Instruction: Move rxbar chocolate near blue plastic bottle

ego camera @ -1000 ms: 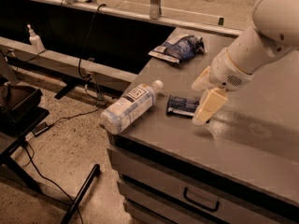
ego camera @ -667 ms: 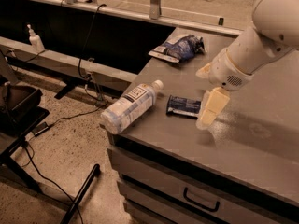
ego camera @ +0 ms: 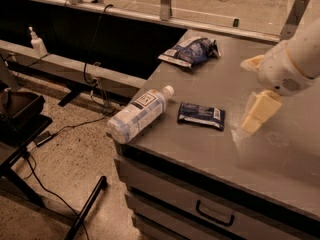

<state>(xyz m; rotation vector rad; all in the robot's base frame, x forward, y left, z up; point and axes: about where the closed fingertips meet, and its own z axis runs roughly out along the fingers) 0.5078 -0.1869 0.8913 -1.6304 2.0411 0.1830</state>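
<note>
The rxbar chocolate, a small flat dark blue wrapper with white markings, lies flat on the grey cabinet top. The blue plastic bottle lies on its side just left of it, its base at the cabinet's left edge and its white cap pointing to the back right, past the bar. A small gap separates the two. My gripper hangs to the right of the bar, open and empty, with its cream fingers apart and clear of the bar.
A puffy blue-and-white bag lies at the back of the cabinet top. A white pump bottle stands on a ledge at far left. Cables and a black stand are on the floor to the left. A drawer handle is below.
My gripper has moved right, away from the rxbar chocolate, which stays lying next to the bottle. The bottle and bag have not moved.
</note>
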